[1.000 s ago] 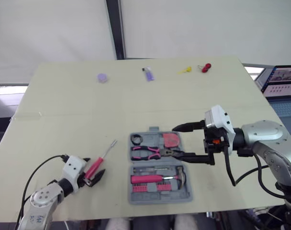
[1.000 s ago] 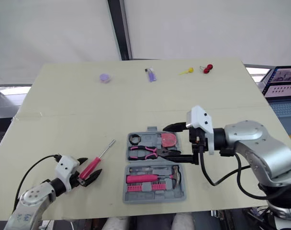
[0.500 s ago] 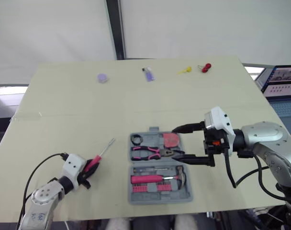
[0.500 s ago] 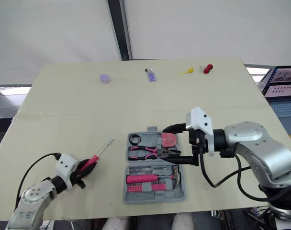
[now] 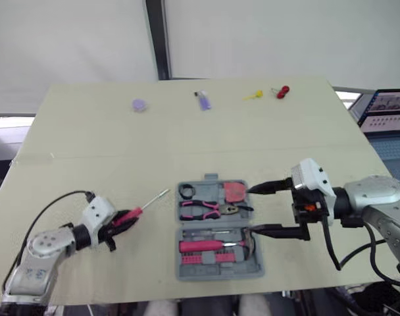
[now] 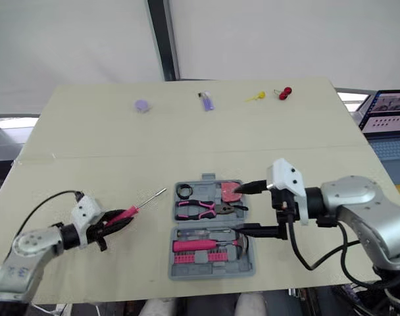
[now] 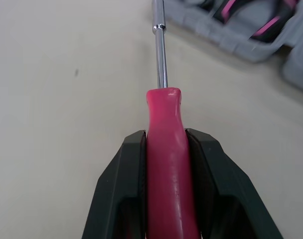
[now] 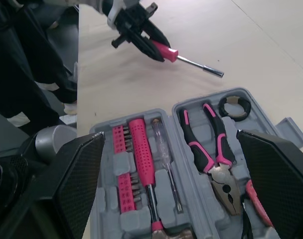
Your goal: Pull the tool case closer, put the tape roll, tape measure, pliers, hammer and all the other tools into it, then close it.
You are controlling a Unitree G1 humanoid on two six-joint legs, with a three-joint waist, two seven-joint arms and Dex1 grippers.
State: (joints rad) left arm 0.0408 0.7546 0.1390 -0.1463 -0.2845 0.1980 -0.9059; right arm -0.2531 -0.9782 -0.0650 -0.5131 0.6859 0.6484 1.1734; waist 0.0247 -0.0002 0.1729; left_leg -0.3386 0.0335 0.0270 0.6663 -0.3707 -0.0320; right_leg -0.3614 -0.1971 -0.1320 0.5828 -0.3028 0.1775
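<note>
Case lies open at 6 o'clock on the table, near its front edge. Its far half holds the tape roll at 11 o'clock, the pliers below that, and the tape measure at 1 o'clock. The near half holds the hammer over a row of bits. At 9 o'clock from the case, the left gripper is clenched on the pink handle of a screwdriver, whose shaft points toward the case. At 3 o'clock, the right gripper hangs released beside the case, its fingers spread wide. Four small objects sit at 12 o'clock along the table's far edge.
</note>
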